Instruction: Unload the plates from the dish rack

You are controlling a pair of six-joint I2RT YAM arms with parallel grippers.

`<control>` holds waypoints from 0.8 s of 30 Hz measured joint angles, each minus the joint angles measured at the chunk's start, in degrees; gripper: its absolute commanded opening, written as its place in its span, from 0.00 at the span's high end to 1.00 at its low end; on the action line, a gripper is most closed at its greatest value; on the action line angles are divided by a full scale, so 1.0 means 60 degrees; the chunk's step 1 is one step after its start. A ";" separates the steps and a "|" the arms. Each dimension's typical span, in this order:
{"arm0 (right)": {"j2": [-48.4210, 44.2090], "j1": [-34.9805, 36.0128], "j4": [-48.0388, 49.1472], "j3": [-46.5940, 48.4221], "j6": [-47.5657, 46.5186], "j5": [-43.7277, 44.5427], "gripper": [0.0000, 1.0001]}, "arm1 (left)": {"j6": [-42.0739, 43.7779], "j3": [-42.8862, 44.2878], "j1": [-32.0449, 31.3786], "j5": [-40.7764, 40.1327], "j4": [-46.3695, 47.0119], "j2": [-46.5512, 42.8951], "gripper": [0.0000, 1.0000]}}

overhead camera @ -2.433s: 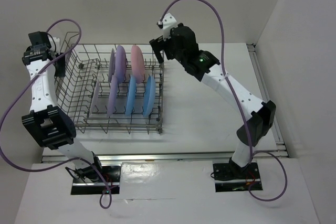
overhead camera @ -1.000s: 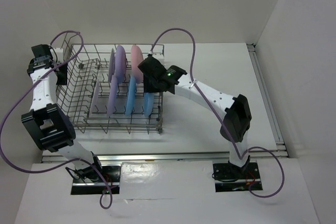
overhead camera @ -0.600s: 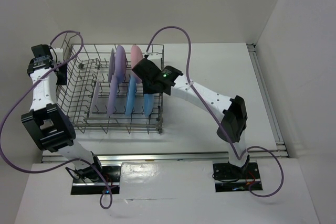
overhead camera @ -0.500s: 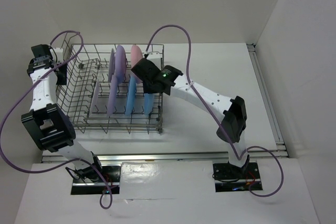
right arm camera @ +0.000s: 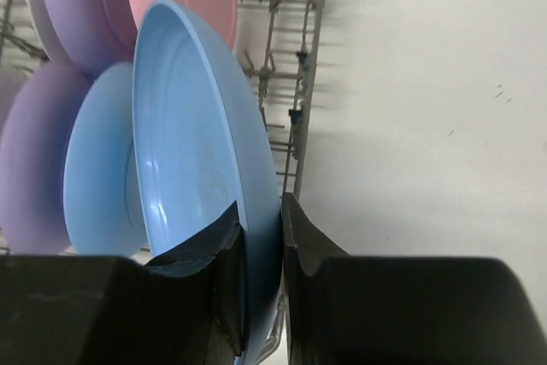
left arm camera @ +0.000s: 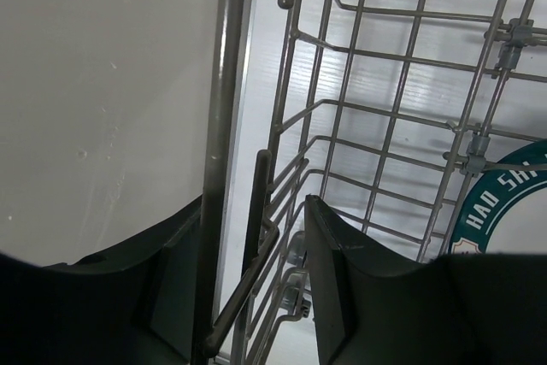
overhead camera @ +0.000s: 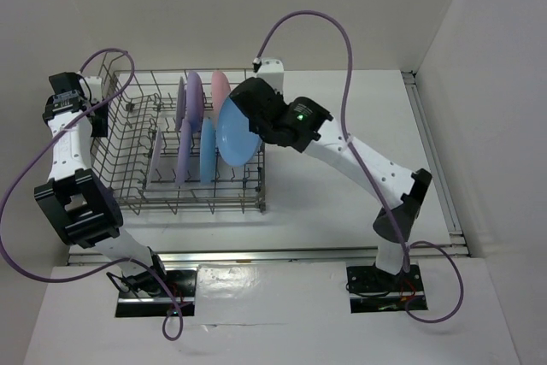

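Note:
The grey wire dish rack (overhead camera: 137, 138) stands at the table's left. A light blue plate (overhead camera: 232, 132) hangs tilted above the rack's right side, and my right gripper (overhead camera: 254, 117) is shut on its rim. In the right wrist view the fingers pinch that plate's (right arm camera: 197, 168) edge at my right gripper (right arm camera: 261, 237). Upright in the rack are another blue plate (overhead camera: 206, 151), several lavender plates (overhead camera: 195, 96) and a pink plate (overhead camera: 220, 90). My left gripper (overhead camera: 96, 113) is part open around the rack's left side wires (left arm camera: 224, 126). A white plate with a teal rim (left arm camera: 496, 203) shows beside it.
Bare white table (overhead camera: 342, 177) lies right of the rack. A white wall (left arm camera: 94, 100) stands close behind the rack's left side, and a side panel (overhead camera: 496, 100) bounds the table on the right. Purple cables loop above both arms.
My right gripper closed on the blue plate's rim and lifted it up out of its slot. The left arm stayed at the rack's side.

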 measured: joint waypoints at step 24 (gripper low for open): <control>-0.3774 -0.7435 0.7246 -0.9814 0.1461 -0.4452 1.00 | 0.0532 0.0026 0.0000 0.0288 -0.0044 0.0000 0.43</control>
